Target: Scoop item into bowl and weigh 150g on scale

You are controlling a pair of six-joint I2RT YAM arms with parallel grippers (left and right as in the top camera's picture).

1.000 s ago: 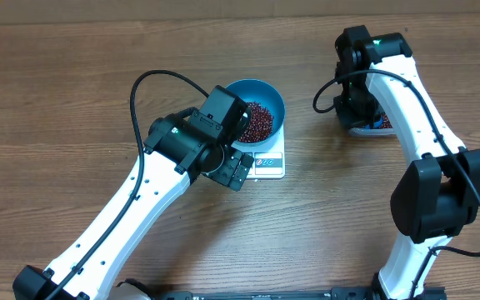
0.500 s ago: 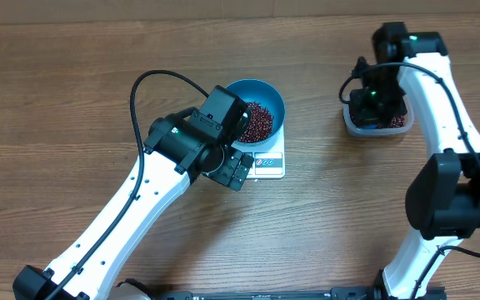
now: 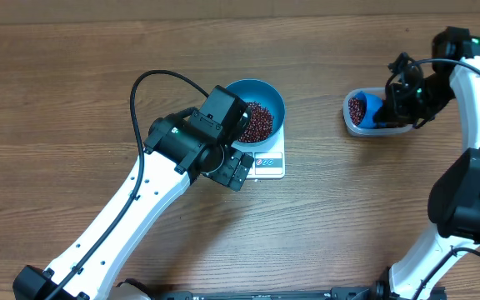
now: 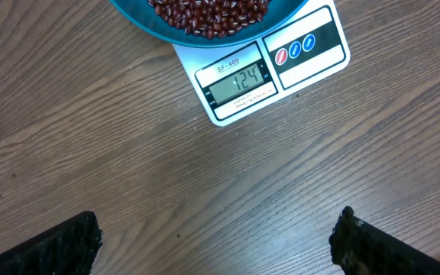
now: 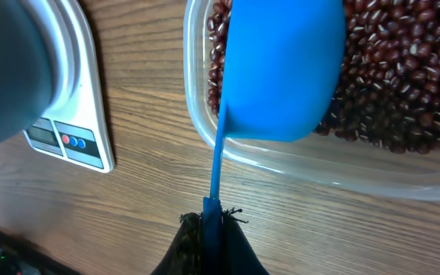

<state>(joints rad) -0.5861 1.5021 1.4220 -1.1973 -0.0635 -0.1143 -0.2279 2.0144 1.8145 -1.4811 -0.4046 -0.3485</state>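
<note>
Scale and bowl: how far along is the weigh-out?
Done: the bowl sits on the scale with beans in it; the display reads 124, short of 150. In hand: the right gripper is shut on the blue scoop by its handle, scoop over the clear tub of beans. Left: more scoops into the bowl until 150. The left gripper hangs open, empty.

The round, deep blue plastic bowl [image 3: 270, 92] stands upright on the small flat white square scale [image 3: 270, 166], about midway across the worktop and nearer its far edge. The bowl covers the platform. Only the scale's front strip shows, facing the near edge, and its grey display [image 4: 240, 79] reads 124. The small dark red-brown oval beans [image 3: 257, 122] form a loose heap inside the bowl. More beans [image 5: 403, 69] fill a clear plastic tub [image 5: 281, 164] toward the right edge.
</note>
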